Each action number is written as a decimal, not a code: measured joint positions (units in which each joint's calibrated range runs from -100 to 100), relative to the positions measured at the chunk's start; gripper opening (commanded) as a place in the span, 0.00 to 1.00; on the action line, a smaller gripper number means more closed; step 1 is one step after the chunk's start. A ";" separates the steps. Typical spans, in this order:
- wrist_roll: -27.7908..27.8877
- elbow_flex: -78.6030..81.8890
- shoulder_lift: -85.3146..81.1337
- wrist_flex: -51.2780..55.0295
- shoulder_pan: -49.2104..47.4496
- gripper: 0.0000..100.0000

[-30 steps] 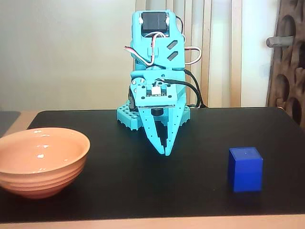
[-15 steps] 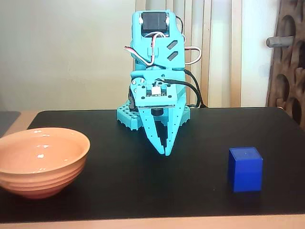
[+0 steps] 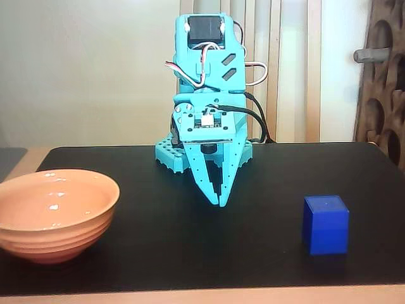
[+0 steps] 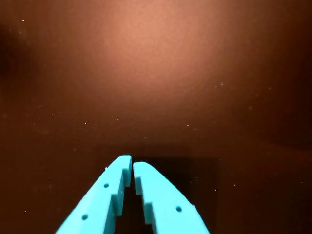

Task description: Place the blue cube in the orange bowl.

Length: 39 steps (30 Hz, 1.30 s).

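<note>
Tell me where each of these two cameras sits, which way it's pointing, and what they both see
Fixed view: stands low at the table's front edge, facing the arm; it shows the whole folded arm, the gripper pointing down, the orange bowl at left and the blue cube at right.
Wrist view: rides above the gripper, looking down at bare dark tabletop; only the fingertips show.
Shared: the shut gripper and the table.

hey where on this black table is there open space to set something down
In the fixed view the black mat is bare between the orange bowl and the blue cube, in front of the shut hand. Also bare behind the cube. It is tightest around the arm's base.
</note>
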 measured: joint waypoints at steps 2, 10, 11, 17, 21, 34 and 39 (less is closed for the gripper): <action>0.00 0.00 0.00 0.00 0.00 0.00; 0.00 0.00 0.00 0.00 0.00 0.00; 0.00 0.00 0.00 0.00 0.00 0.00; 0.00 0.00 0.00 0.00 0.00 0.00; 0.00 0.00 0.00 0.00 0.00 0.00; 0.00 0.00 0.00 0.00 0.00 0.02; 0.00 0.00 0.00 0.00 0.00 0.14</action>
